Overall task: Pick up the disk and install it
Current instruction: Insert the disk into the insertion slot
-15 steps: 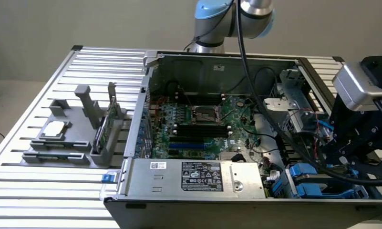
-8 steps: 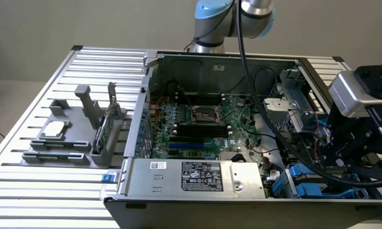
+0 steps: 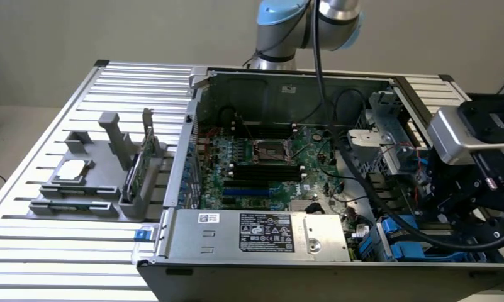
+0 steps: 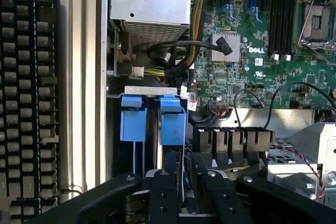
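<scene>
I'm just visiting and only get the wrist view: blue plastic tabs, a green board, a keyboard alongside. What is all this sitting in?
Observer: An open computer case, lying on its side on a slatted metal table.
Operator: And where is my camera in all that?
Observer: On the tool, which hangs over the case's end at the exterior view's right, above the blue tabs.
Operator: Anything else out on the table?
Observer: A grey holder at the exterior view's left carries a small silver chip and an upright green card.
</scene>
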